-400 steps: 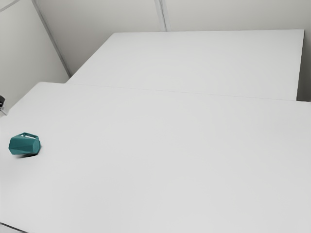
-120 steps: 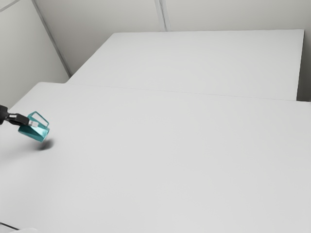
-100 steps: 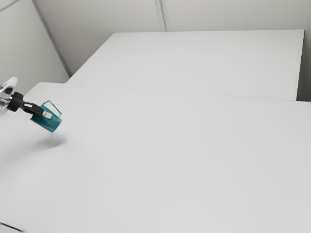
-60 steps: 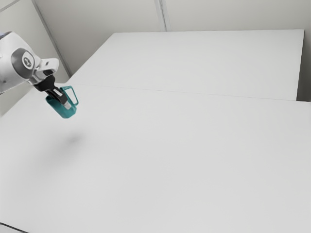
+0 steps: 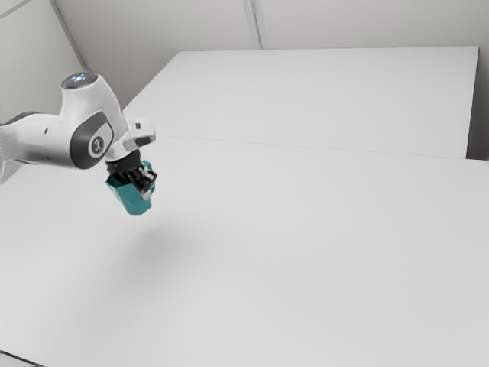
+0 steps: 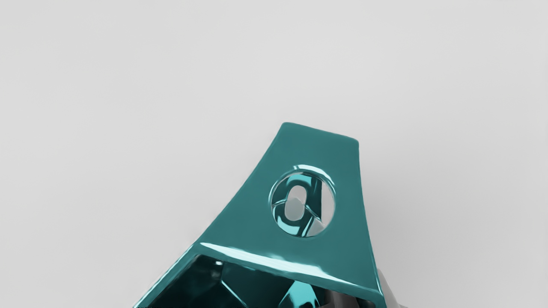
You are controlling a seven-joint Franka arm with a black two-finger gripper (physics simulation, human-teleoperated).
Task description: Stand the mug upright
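Black fingers of my gripper are shut on the wall of the teal faceted mug, which hangs above the table in the exterior view's left half. Its base points down and a little to the exterior view's right, so it is tilted but close to upright. In the wrist view the mug shows its broad handle with a round hole, and its open mouth. There the gripper has one grey finger inside the mouth and the other just outside the rim, both partly hidden.
The white table stretches below the mug, with a soft shadow under it. A second white surface adjoins its far side. A dark cable lies at the exterior view's lower left corner.
The mug lay on its side on the table; it was gripped, lifted and carried toward the exterior view's right. Over the last second it has turned more upright, and the arm has come further in.
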